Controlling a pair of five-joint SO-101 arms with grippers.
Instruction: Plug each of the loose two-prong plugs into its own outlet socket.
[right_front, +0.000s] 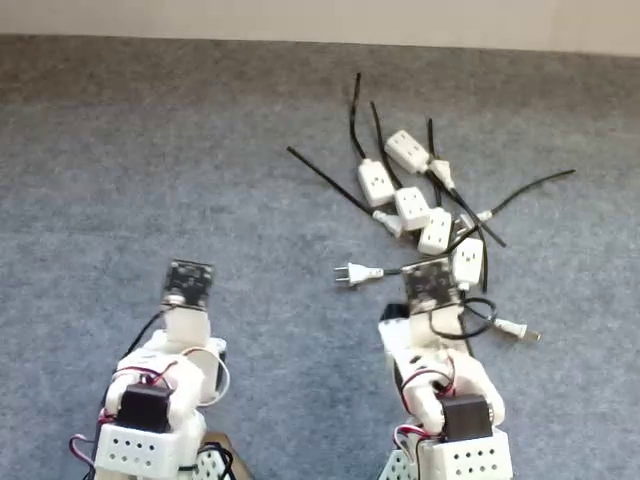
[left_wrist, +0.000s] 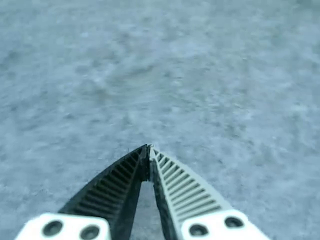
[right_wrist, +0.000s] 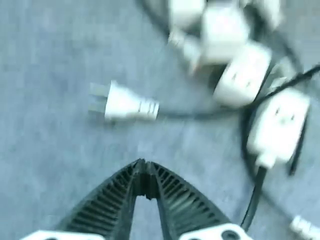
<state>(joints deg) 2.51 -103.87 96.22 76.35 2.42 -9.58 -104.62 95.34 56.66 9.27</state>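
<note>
A heap of white outlet sockets (right_front: 420, 195) and plugs on short black cords lies on the grey carpet at the right. One loose two-prong plug (right_front: 357, 272) lies at the heap's near left, prongs pointing left; it is the white plug (right_wrist: 125, 104) just beyond my right gripper (right_wrist: 146, 167), which is shut and empty. Sockets (right_wrist: 277, 122) lie past it. Another white plug (right_front: 512, 329) lies near the right arm's side. My left gripper (left_wrist: 148, 150) is shut over bare carpet, far left of the heap; its arm (right_front: 187, 285) stands at the near left.
Grey carpet (right_front: 150, 150) covers the whole floor, with open room at the left and centre. A pale wall edge (right_front: 300, 20) runs along the far side. Black cords (right_front: 330, 180) fan out from the heap.
</note>
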